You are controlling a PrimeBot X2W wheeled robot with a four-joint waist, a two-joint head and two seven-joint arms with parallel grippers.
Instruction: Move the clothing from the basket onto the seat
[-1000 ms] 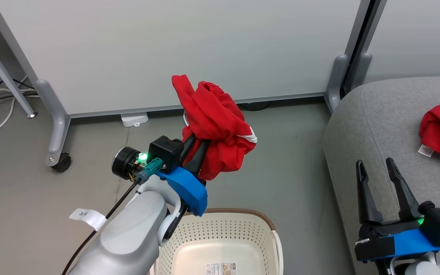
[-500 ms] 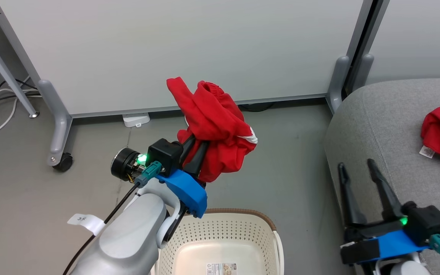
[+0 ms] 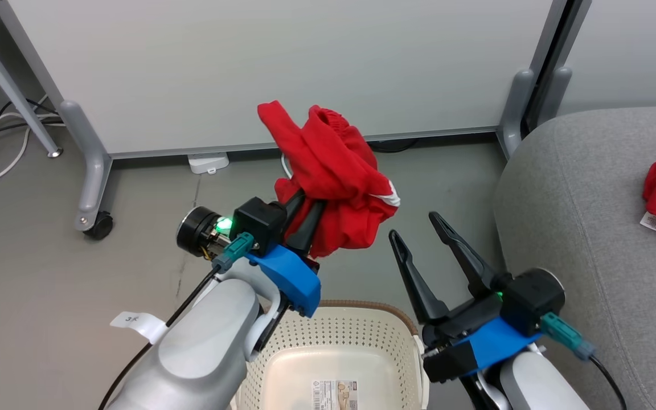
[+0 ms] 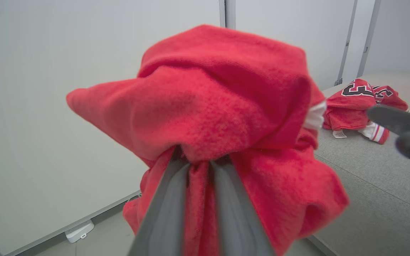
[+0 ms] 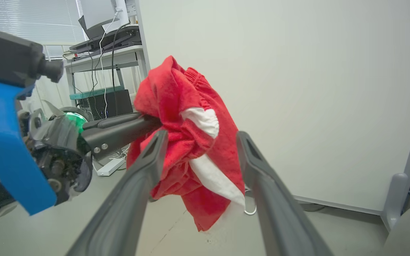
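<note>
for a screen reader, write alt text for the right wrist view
A bunched red garment with white trim hangs clamped in the left gripper, which reaches in from the picture's left side. The right gripper, fingers open, points at it, a pale wall panel behind.

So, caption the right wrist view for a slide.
Open right gripper faces the red garment clamped in the left gripper.

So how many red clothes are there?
2: a striped piece clamped in the left gripper, a jersey lying on the seat. The basket's visible part holds none; more may be hidden.
</note>
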